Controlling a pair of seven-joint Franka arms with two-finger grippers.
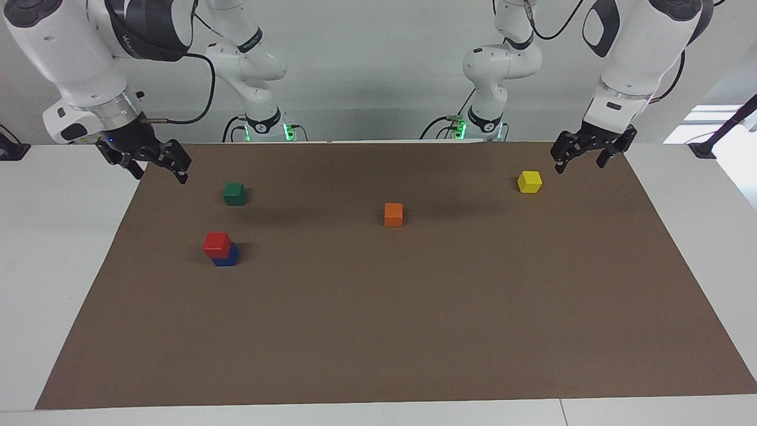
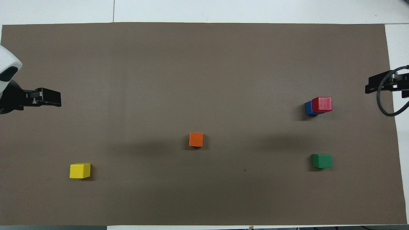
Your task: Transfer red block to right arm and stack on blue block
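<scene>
The red block (image 1: 216, 243) (image 2: 322, 104) sits on top of the blue block (image 1: 228, 258) (image 2: 308, 108), set slightly askew, toward the right arm's end of the brown mat. No gripper touches the stack. My right gripper (image 1: 158, 171) hangs open and empty over the mat's edge at that end, apart from the stack. My left gripper (image 1: 581, 164) waits open and empty over the mat's edge at the left arm's end, well away from the yellow block.
A green block (image 1: 235, 193) lies nearer to the robots than the stack. An orange block (image 1: 393, 214) is mid-mat. A yellow block (image 1: 529, 181) lies toward the left arm's end. The brown mat (image 1: 378, 331) covers a white table.
</scene>
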